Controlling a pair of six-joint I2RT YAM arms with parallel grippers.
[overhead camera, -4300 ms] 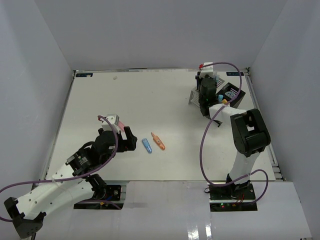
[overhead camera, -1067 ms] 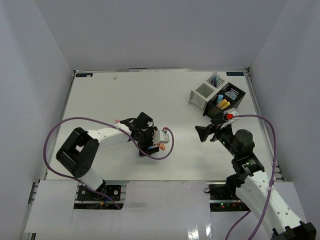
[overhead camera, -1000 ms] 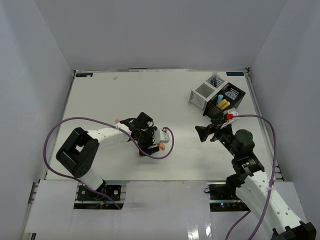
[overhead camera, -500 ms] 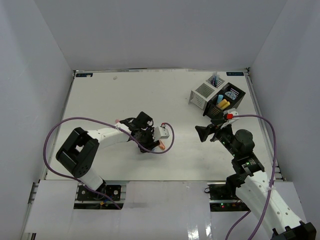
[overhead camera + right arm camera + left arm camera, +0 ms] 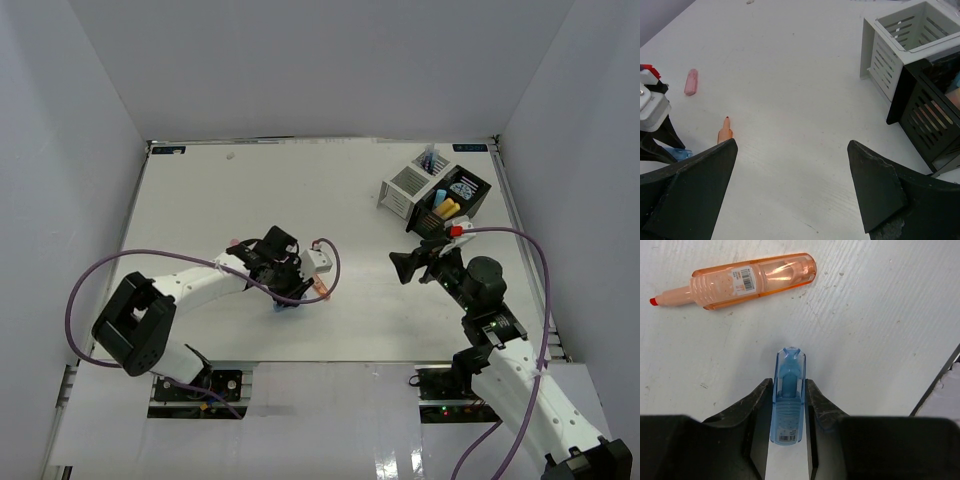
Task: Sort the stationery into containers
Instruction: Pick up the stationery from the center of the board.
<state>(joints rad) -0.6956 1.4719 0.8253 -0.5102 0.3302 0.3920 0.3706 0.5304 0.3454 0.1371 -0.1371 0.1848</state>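
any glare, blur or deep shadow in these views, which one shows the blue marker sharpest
Top external: soft even light, faint shadows, mild glare on the glossy strip by the arm bases. Left wrist: sharpest, the blue marker is crisp and the orange marker shows its barcode. Right wrist: the right gripper looms as dark shapes, and the black box is murky inside.

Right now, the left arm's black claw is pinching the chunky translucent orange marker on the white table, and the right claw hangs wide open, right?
Not the orange one. The left gripper pinches the chunky translucent blue marker; the orange marker lies loose on the white table beyond it, as the left wrist view shows. The right gripper does hang wide open.
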